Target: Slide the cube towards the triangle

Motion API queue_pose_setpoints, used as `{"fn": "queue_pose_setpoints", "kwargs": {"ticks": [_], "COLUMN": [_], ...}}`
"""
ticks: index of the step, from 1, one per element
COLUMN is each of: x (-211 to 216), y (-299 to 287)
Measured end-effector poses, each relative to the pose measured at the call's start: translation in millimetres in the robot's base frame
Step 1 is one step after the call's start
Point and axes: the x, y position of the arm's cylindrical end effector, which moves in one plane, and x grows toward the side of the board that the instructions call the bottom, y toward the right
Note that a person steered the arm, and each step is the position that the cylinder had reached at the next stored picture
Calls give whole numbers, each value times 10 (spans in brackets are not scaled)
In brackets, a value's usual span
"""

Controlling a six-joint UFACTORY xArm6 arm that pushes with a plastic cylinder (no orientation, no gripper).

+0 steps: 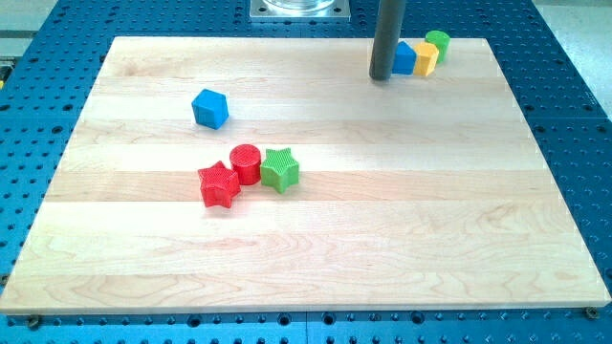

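A blue cube [210, 108] sits alone on the wooden board's upper left. At the view's top right, a blue triangle-like block [404, 58] is partly hidden behind the rod, touching a yellow block [426, 59] with a green cylinder [437, 43] beyond it. My tip [382, 77] rests on the board just left of the blue triangle block, far to the right of the cube.
A red star [219, 184], a red cylinder [246, 162] and a green star [280, 169] cluster together below the cube near the board's centre left. The wooden board [316, 239] lies on a blue perforated table. A metal mount [299, 9] shows at the top edge.
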Motion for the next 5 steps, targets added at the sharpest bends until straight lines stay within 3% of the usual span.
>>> {"fn": "queue_pose_setpoints", "kwargs": {"ticks": [1, 2, 4, 5], "x": [644, 983, 1014, 760], "y": [-450, -1486, -2524, -2026]}}
